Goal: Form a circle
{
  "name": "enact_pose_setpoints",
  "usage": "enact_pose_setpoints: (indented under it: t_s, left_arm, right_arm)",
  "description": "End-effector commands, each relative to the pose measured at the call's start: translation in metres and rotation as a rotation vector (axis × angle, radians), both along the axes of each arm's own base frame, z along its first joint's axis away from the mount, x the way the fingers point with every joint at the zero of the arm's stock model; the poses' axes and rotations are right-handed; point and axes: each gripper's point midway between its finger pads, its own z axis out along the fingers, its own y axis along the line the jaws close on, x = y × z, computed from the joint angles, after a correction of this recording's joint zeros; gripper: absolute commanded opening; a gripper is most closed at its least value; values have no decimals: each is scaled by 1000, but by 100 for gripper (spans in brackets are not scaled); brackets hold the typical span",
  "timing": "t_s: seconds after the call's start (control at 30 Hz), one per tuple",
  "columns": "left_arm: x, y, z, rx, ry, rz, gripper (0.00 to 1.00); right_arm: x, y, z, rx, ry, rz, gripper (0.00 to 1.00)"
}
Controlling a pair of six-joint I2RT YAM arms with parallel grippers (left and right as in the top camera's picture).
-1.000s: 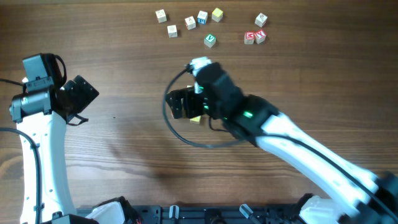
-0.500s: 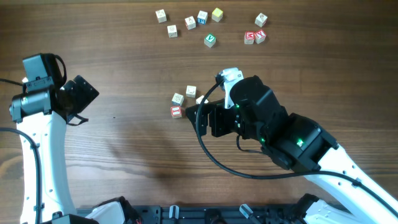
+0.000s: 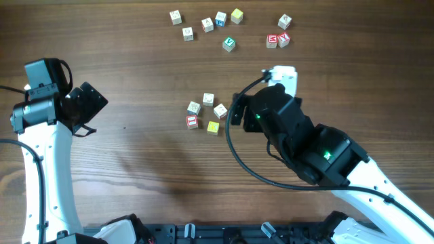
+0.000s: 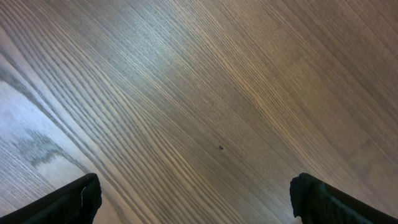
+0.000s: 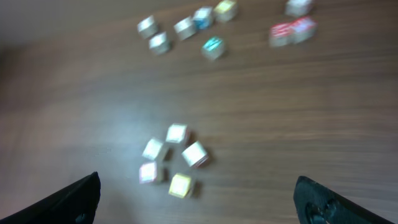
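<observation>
Facing only table (image 4: 199,93), left wrist misses the circle (image 3: 196,108).

No legible text; letter faces on the circle (image 3: 220,110) too tiny.

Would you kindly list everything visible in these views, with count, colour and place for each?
circle: one ring-like cluster of five cubes, three cream, one red-faced, one yellow; mid-table.
green cube: one, green-faced; far side of the table, just nearer than the row.
other loose cubes: eight, mostly cream, one yellow, two red-faced touching each other; scattered along the far edge.
table: one, brown wood grain; beneath everything.
cable: one, black; looped beside the right arm.
left hand: one, black, open; over bare wood on the left side.
right hand: one, black, open; beside the circle, holding nothing.
</observation>
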Motion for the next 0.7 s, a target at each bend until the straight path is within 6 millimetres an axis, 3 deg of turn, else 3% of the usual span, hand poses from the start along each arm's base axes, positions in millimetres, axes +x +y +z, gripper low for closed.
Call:
enact_pose_setpoints:
  t_s: [0.0, 0.13, 0.27, 0.43, 0.57, 0.67]
  left_arm:
    - [0, 0, 1, -9, -9, 10, 100]
    - [0, 0, 1, -9, -9, 10, 100]
    - [0, 0, 1, -9, -9, 10, 100]
    - [0, 0, 1, -9, -9, 10, 100]
    - [0, 0, 1, -9, -9, 10, 100]
    - [0, 0, 1, -9, -9, 10, 100]
  right_arm:
    - [15, -37, 7, 43, -51, -278, 99]
    - [16, -40, -12, 15, 3, -320, 100]
    - [2, -62, -27, -89, 60, -371, 100]
    - [-12, -78, -3, -52, 15, -376, 100]
    - [-26, -118, 25, -106, -97, -469, 100]
    - [-26, -135, 36, -143, -135, -493, 100]
